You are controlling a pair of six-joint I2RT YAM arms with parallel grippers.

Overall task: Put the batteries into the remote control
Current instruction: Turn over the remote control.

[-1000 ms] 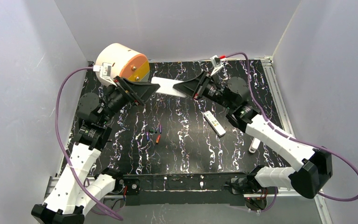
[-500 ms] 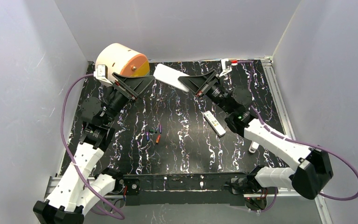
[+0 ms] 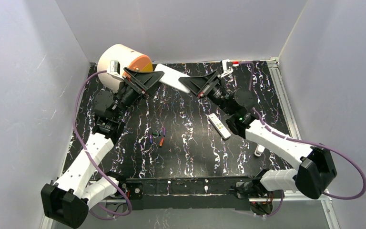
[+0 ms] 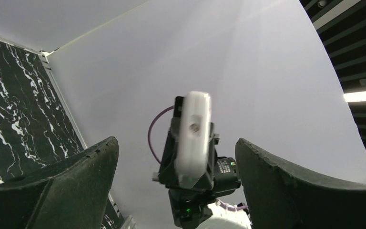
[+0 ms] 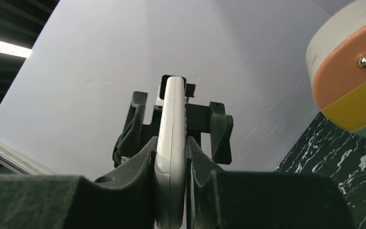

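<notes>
My right gripper [image 3: 188, 85] is shut on a white remote [image 3: 169, 75] and holds it in the air near the back of the table; in the right wrist view the remote [image 5: 170, 157] is clamped edge-on between the pads. My left gripper [image 3: 148, 82] is open and faces the remote's free end. In the left wrist view the remote [image 4: 193, 138] shows end-on, a little beyond the open fingers [image 4: 88, 162]. The batteries [image 3: 157, 137], several tiny purple, orange and dark cylinders, lie loose mid-table.
A second white remote [image 3: 218, 126] lies on the black marbled table [image 3: 186, 152] under the right arm. A small white piece [image 3: 259, 150] lies near the right edge. A big white and orange cylinder [image 3: 124, 62] lies at the back left, beside the left gripper.
The right gripper has lifted the remote toward the back. The left gripper drew away from it, then swung up and right, back toward its free end.
</notes>
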